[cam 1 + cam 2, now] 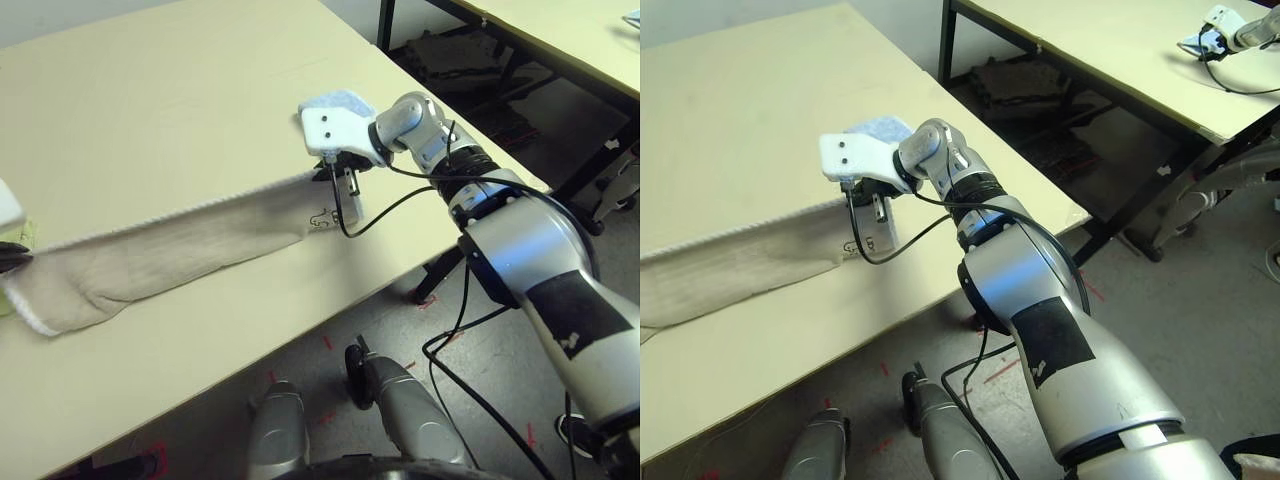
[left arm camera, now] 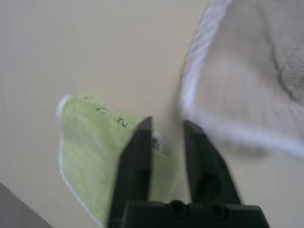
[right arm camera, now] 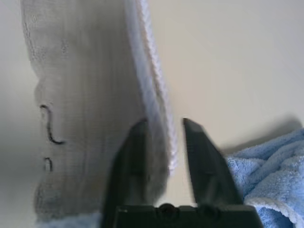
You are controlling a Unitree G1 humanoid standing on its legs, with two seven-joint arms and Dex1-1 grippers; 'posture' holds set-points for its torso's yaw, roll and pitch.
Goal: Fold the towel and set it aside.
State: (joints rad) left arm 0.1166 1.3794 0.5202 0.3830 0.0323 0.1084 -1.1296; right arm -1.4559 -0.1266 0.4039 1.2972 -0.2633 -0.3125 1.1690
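Note:
The towel (image 1: pixel 170 250) is a beige cloth with white edging, lying as a long folded strip across the table (image 1: pixel 150 90). Its embroidered logo (image 1: pixel 318 218) is at the right end. My right gripper (image 1: pixel 345 188) hangs over that end. In the right wrist view its fingers (image 3: pixel 137 142) stand apart, with the towel's white edge (image 3: pixel 156 95) loose between them. At the towel's left end is my left gripper (image 2: pixel 166 130), open with nothing between its fingers. The towel's corner (image 2: pixel 247 85) lies just beyond it.
A small lime-green towel (image 2: pixel 90 137) lies under my left gripper. A light-blue towel (image 1: pixel 345 100) sits just behind my right wrist. The table's edge runs close to my right arm, with floor beyond it. A second table (image 1: pixel 560 40) stands at the back right.

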